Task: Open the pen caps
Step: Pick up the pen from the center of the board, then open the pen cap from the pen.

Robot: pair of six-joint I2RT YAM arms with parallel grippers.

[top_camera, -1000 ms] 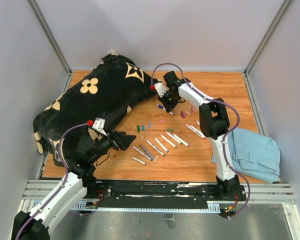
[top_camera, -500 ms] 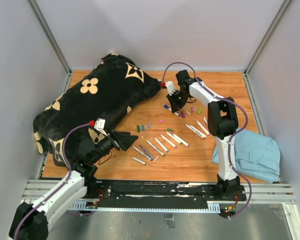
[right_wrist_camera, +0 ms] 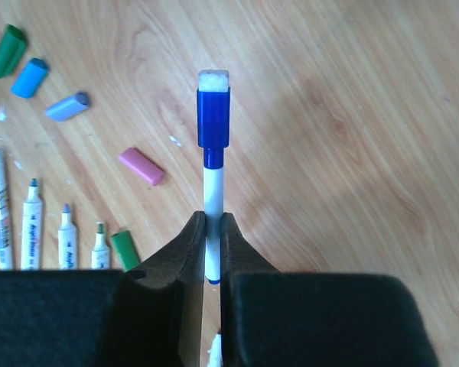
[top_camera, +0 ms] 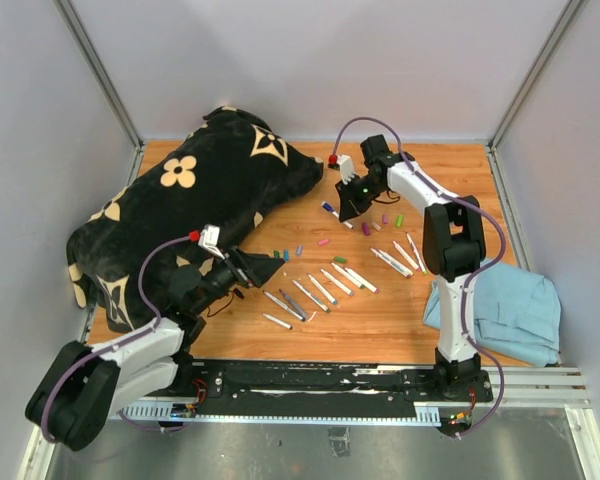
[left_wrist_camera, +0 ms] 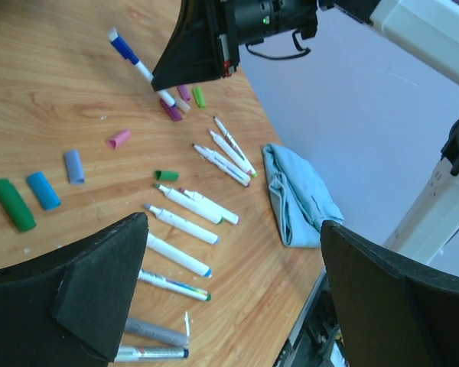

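Blanket point(top_camera: 210, 190) is showing black with cream flower motifs, cloth point(top_camera: 510, 305) light blue. Loose pen caps point(right_wrist_camera: 141, 167) are showing green, blue, lilac, pink on brown wood-grain table point(right_wrist_camera: 352, 115). White marker point(right_wrist_camera: 212, 191) is wearing blue.

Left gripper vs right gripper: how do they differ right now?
Jaws: left gripper is wide open; right gripper is shut.
Load: left gripper holds nothing; right gripper pinches the white barrel of a marker with its blue cap on.
Place: left gripper is near the uncapped markers; right gripper is farther back.
Both are black.

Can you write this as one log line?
right gripper: jaws shut on blue marker | left gripper: jaws open | blue cap: on
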